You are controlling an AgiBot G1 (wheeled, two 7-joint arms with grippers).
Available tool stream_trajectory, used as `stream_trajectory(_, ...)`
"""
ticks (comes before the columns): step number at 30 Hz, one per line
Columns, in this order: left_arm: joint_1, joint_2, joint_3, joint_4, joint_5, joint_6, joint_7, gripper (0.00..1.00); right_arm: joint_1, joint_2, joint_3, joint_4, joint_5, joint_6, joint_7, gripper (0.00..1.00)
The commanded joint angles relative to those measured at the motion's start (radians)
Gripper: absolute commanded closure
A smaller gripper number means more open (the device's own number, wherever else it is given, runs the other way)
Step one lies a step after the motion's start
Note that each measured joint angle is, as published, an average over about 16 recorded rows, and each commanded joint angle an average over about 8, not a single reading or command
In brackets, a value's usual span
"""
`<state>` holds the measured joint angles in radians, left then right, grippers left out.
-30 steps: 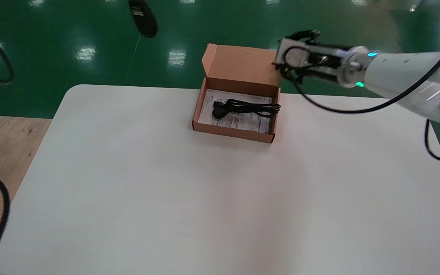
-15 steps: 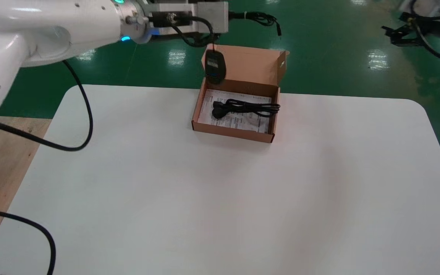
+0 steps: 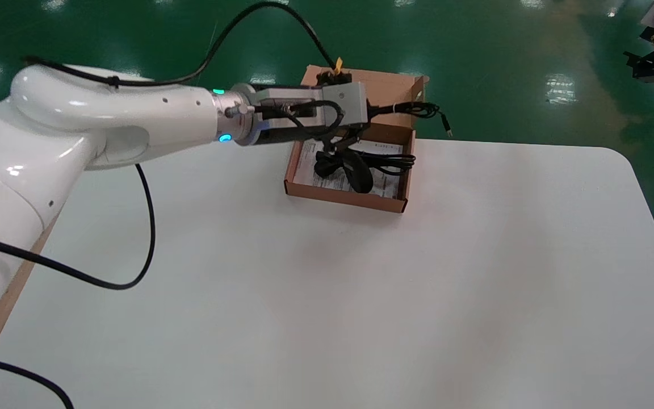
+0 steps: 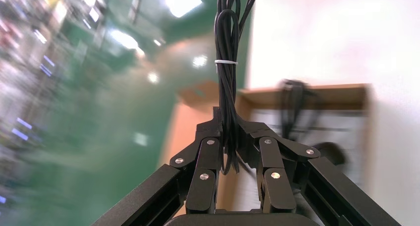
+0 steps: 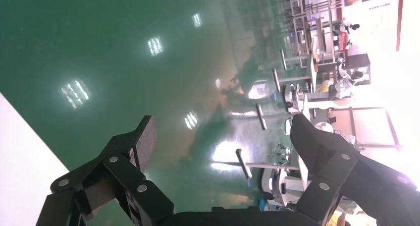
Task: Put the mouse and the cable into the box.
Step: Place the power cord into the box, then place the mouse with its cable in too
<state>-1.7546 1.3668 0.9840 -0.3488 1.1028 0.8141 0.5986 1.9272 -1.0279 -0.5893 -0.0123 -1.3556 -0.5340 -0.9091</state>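
The left gripper [image 3: 373, 112] reached from the left side to above the far part of the open cardboard box [image 3: 344, 196], which stood on the far middle of the white tabletop [image 3: 361, 312]. In the left wrist view the jaws of the left gripper [image 4: 229, 132] were closed tightly on the bundled cord [image 4: 226, 62] of the mouse, and the bundle with its white tie went out ahead of the fingertips. In the head view this cord [image 3: 412, 108] stuck out to the right over the right wall of the box, and its plug [image 3: 447, 129] hung in the air beyond the box, above the green floor [image 3: 105, 34]. The black mouse [image 3: 358, 170] was below the gripper, inside the box near its middle, over the printed paper sheet [image 3: 309, 165]; I could not tell if it touched the bottom or hung on its cord. The black cable [image 3: 392, 162] lay in the box on the same sheet, just beside the mouse and toward the right wall. The lid [image 3: 384, 85] of the box stood up at the far side. The right gripper [image 3: 642, 59] was at the far right, well apart from the box and off the tabletop, above the floor; in its wrist view the jaws of the right gripper [image 5: 223, 132] were wide apart and held nothing
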Motion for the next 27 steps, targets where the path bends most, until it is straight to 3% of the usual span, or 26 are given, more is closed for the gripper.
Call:
stream_trajectory(1,0.026,-0.001,0.017,0.015,-0.027,0.008,-0.054,1.0,-0.004,0.0,0.001,0.001,0.001,0.001,0.002,0.0)
stream_trajectory(7,0.053,-0.005,0.065,0.096,-0.047,0.002,-0.262,1.0,-0.014,-0.012,0.002,0.003,0.002,-0.009,0.01,0.0)
stream_trajectory(9,0.051,-0.006,0.082,0.12,-0.041,-0.009,-0.321,0.92,-0.017,-0.016,0.001,0.004,0.001,-0.013,0.011,0.0)
stream_trajectory(15,0.033,-0.007,0.134,0.15,-0.003,-0.037,-0.458,0.17,-0.025,-0.027,-0.001,0.005,-0.002,-0.026,0.015,0.0)
stream_trajectory(17,0.029,-0.006,0.146,0.147,0.005,-0.04,-0.484,0.0,-0.027,-0.03,-0.002,0.005,-0.003,-0.03,0.017,0.0)
stream_trajectory(27,0.029,-0.011,0.163,0.132,0.014,-0.041,-0.518,0.0,-0.035,-0.033,0.002,0.011,0.002,-0.048,0.028,0.0)
